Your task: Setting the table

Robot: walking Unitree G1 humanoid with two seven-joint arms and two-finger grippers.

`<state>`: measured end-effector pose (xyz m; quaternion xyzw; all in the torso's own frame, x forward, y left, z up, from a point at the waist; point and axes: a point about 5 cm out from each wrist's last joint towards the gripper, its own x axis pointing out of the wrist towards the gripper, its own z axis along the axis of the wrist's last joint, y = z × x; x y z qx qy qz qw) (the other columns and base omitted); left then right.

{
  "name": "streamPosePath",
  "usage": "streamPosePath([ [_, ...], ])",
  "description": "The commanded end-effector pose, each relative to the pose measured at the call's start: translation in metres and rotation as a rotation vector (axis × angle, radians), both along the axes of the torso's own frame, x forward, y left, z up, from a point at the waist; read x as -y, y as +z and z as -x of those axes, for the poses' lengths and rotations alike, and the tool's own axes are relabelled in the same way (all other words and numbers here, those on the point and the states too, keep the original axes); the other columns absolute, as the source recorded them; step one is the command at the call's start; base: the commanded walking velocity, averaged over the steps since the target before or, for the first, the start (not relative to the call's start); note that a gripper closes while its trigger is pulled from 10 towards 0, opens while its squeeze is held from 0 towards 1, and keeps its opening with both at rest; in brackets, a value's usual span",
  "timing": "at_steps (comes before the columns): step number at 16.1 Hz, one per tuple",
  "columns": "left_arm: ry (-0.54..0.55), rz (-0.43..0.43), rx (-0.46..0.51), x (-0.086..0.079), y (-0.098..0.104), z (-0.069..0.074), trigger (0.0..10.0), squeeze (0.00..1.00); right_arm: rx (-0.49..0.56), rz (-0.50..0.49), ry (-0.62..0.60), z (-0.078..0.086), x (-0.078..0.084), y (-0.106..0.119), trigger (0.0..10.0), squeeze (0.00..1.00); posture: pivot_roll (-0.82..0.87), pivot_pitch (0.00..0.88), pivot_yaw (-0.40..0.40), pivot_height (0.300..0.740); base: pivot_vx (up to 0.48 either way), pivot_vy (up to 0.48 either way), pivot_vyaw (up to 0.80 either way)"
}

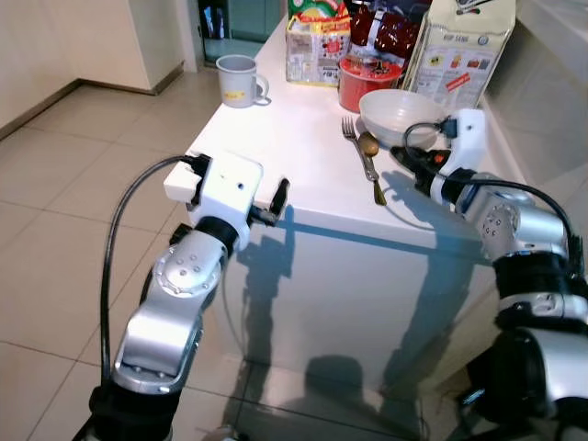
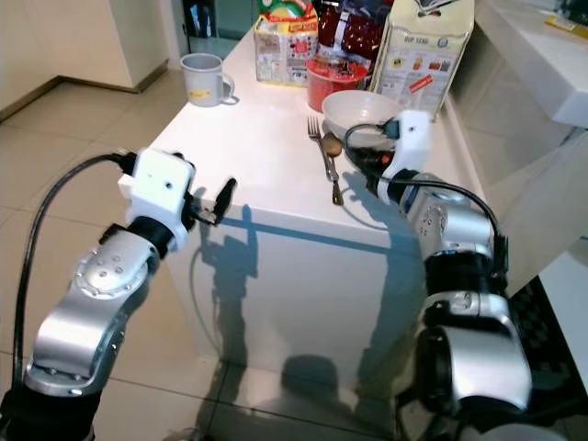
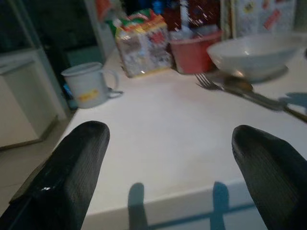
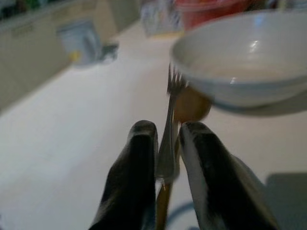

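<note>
Fork [image 4: 169, 143] handle appears between the two black fingers of the right end effector [image 4: 165, 143] in the right wrist view; tines point toward the bowl [image 4: 244, 62], blurred. From the head views the fingers themselves show beside the white wrist housing, clear of the fork. Fork [image 1: 355, 142] lies on the white tabletop [image 1: 276, 156] just in front of the bowl [image 1: 400, 110], beside a spoon [image 1: 370, 156] with a brownish bowl and gold-toned handle; the two touch or nearly touch, hard to tell which.

Left end effector [image 3: 172, 158] hovers at the near tabletop edge, fingers spread wide, nothing between them. Its ribbed rubber pads [image 3: 72, 172] are cut off by the frame edge.

Left wrist view shows the mug's handle and yellow mark clearly; mug [image 1: 239, 81] stands at the far left part of the tabletop, well apart from the cutlery. Behind the bowl: red tub [image 1: 366, 81], printed carton [image 1: 317, 46], tall paper bag [image 1: 464, 46], tops cut off. Glossy tile floor [image 1: 64, 230]
</note>
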<state>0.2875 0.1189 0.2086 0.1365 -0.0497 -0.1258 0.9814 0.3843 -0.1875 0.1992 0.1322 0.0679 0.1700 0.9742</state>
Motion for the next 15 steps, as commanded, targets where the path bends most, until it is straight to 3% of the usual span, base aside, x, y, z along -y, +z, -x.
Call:
streamPosePath([
  [1, 0.057, -0.018, 0.007, -0.008, 0.001, -0.003, 10.0, 0.00, 0.065, -0.033, -0.060, 0.005, 0.005, 0.011, 10.0, 1.00, 0.03, 0.000, -0.092, 0.740, 0.000, 0.000, 0.00],
  [3, 0.115, -0.050, -0.017, -0.018, -0.008, -0.003, 10.0, 0.00, 0.162, 0.021, -0.092, 0.021, -0.003, 0.022, 10.0, 1.00, 0.03, 0.000, -0.089, 0.740, 0.000, 0.000, 0.00],
  [4, 0.118, -0.014, -0.002, -0.018, -0.005, -0.004, 10.0, 0.00, 0.192, 0.048, -0.102, 0.030, -0.007, 0.024, 10.0, 1.00, 0.03, 0.000, -0.085, 0.740, 0.000, 0.000, 0.00],
  [5, 0.112, 0.001, 0.017, -0.016, -0.001, -0.009, 10.0, 0.00, 0.182, 0.096, -0.120, 0.041, -0.010, 0.015, 10.0, 0.00, 0.02, 0.000, -0.074, 0.740, 0.000, 0.000, 0.00],
  [7, 0.090, -0.004, 0.040, -0.011, 0.004, -0.016, 10.0, 0.00, 0.146, 0.078, -0.165, 0.050, -0.013, 0.000, 10.0, 0.00, 0.02, 0.000, -0.067, 0.740, 0.135, 0.000, 0.00],
  [12, 0.070, 0.006, 0.064, -0.013, 0.009, -0.020, 10.0, 0.00, 0.127, 0.030, -0.230, 0.081, -0.024, -0.011, 10.0, 0.00, 0.00, 0.000, -0.032, 0.740, 0.338, 0.000, 0.00],
  [15, 0.063, 0.001, 0.069, -0.013, 0.008, -0.022, 10.0, 0.00, 0.125, 0.034, -0.237, 0.083, -0.027, -0.010, 10.0, 0.00, 0.00, 0.000, -0.031, 0.740, 0.376, 0.000, 0.00],
])
